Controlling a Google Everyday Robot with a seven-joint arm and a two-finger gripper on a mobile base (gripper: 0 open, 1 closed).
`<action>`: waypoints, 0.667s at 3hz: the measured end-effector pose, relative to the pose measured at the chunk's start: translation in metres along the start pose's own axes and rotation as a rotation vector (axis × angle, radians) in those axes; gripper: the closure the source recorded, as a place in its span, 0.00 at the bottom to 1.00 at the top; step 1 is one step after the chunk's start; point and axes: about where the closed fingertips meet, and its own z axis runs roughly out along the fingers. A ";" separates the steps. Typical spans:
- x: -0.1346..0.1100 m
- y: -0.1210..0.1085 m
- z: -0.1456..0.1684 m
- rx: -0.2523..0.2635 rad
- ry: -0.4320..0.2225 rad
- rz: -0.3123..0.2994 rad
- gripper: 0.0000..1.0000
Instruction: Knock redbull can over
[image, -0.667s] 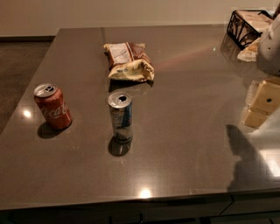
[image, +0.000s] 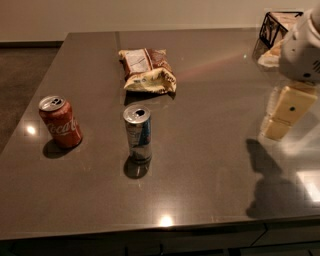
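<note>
The redbull can (image: 138, 133), slim, silver and blue with a silver top, stands upright near the middle of the dark table (image: 210, 165). My gripper (image: 276, 130) hangs from the white arm (image: 301, 47) at the right edge of the view. It is well above the table surface and far to the right of the can, with a wide gap between them. It holds nothing that I can see.
A red Coca-Cola can (image: 61, 121) stands upright left of the redbull can. A crumpled chip bag (image: 147, 70) lies behind it. A black wire rack (image: 278, 25) sits at the table's far right corner. The table's front edge runs along the bottom.
My gripper and arm have shifted slightly left, toward the table's middle. Both cans and the bag have not moved.
</note>
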 end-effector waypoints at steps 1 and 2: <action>-0.040 0.000 0.016 -0.018 -0.099 -0.030 0.00; -0.082 0.004 0.038 -0.044 -0.239 -0.044 0.00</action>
